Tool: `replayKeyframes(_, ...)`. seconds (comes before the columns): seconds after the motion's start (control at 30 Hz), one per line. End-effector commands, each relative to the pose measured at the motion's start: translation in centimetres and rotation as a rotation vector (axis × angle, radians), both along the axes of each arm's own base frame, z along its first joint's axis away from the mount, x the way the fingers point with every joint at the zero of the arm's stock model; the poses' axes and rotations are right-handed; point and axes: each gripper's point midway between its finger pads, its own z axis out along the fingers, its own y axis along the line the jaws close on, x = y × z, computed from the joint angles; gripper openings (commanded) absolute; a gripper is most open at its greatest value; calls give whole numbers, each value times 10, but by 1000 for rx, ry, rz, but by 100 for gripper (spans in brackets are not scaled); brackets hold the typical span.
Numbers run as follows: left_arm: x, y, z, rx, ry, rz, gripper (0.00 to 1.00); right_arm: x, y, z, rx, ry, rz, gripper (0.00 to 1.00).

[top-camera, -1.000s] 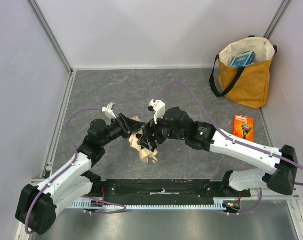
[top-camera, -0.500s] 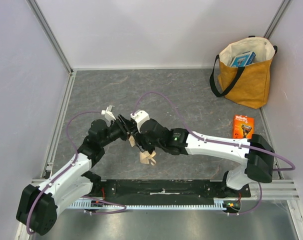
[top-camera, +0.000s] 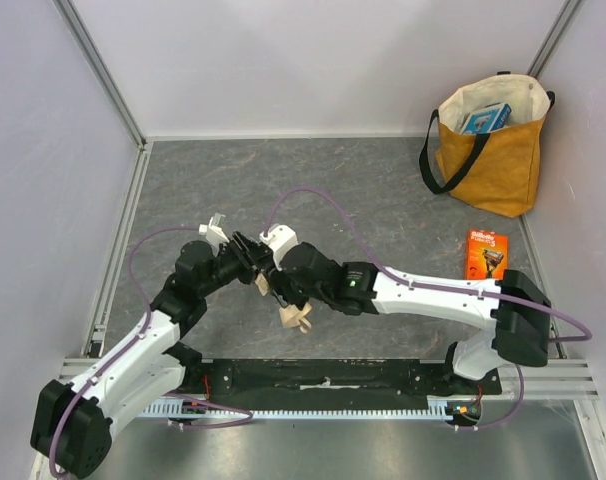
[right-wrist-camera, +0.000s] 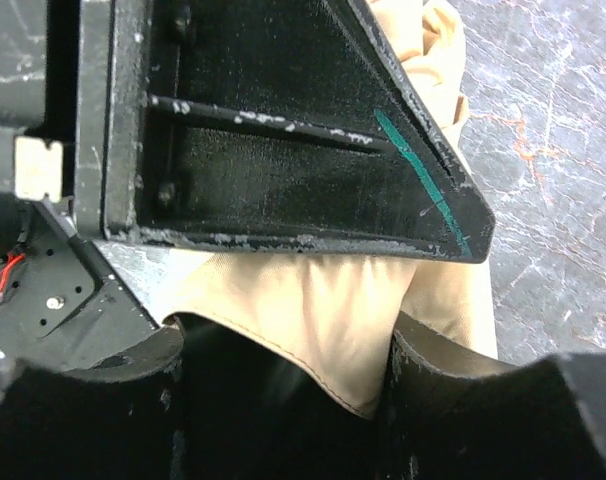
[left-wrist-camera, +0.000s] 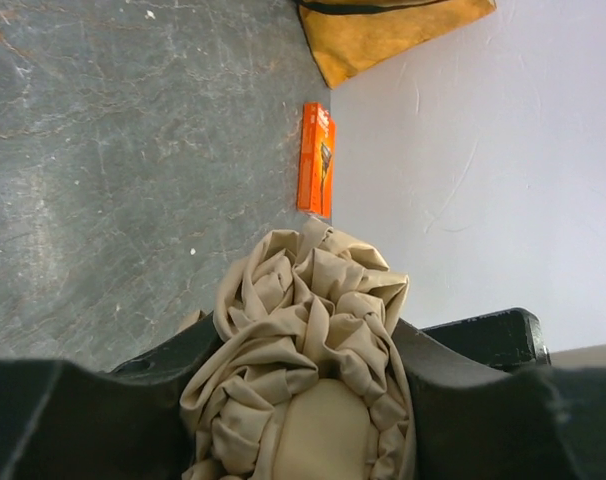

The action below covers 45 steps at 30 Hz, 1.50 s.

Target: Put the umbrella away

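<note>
Top external view places the umbrella [top-camera: 294, 316] left of the bench [top-camera: 383, 190] centre, at about 8 o'clock, bunched between the two wrists. The tote [top-camera: 488, 150] stands well apart in the far corner at 2 o'clock, and an orange box [top-camera: 486, 252] lies at 3 o'clock. The left pincer [top-camera: 253, 264] is partly closed on crumpled canopy. The right pincer [top-camera: 275, 287], meeting it from 3 o'clock, is also partly closed, with a thick part of the same cloth between its fingers. The step looks like a two-handed gather before the carry to the tote. To do it well, both holds should bite through folded layers rather than a single loose flap, the bundle should stay off the bench as it swings toward 2 o'clock, and the left should let go only once the right's hold is sure, since the right arm seems better placed to reach the tote. From above the wrists hide both grips, and only a pale end shows at 5 o'clock of them; whether it is knob or cloth cannot be told. The left wrist view alone shows folds packed tight between its fingers. The right wrist view alone shows the left's finger lying across the cloth, and that its own hold takes a thick part of the bundle, which may slip.
</note>
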Motion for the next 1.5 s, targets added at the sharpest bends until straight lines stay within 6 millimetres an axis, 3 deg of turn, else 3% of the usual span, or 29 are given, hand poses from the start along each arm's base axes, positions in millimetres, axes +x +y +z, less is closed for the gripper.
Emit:
replayKeyframes(0.0,-9,-9,52,-159,-107,-39,37,-21,25,49,230,-58,160,0)
replayKeyframes(0.03,-10,-8,58,-176,-140,-41,53,-23,22,50,242,-57,157,0)
replayKeyframes(0.1,-14,-8,61,-199,-174,-55,75,-25,16,53,266,-51,154,0)
replayKeyframes(0.13,-16,-8,65,-215,-197,-59,85,-25,12,56,279,-53,152,0)
replayKeyframes(0.17,-18,-8,67,-230,-215,-67,87,-26,8,55,284,-46,142,0)
replayKeyframes(0.5,-35,4,71,-270,-381,-80,90,-12,-27,84,460,28,107,0)
replayKeyframes(0.6,-45,-1,80,-253,-458,-146,91,-11,-32,94,496,50,130,0)
replayKeyframes(0.73,-48,-13,92,-273,-477,-240,91,-14,-28,106,529,54,170,0)
replayKeyframes(1.07,-55,-43,111,-324,-520,-414,92,-20,-16,114,552,80,230,0)
replayKeyframes(1.27,-57,-45,107,-307,-531,-439,73,-19,-17,120,571,106,245,0)
replayKeyframes(1.33,-59,-47,105,-290,-537,-462,62,-18,-15,124,585,111,253,0)
replayKeyframes(1.43,-62,-47,110,-284,-572,-477,39,-18,-12,126,585,121,266,0)
replayKeyframes(1.47,-61,-47,111,-283,-581,-474,21,-18,-12,125,581,126,274,0)
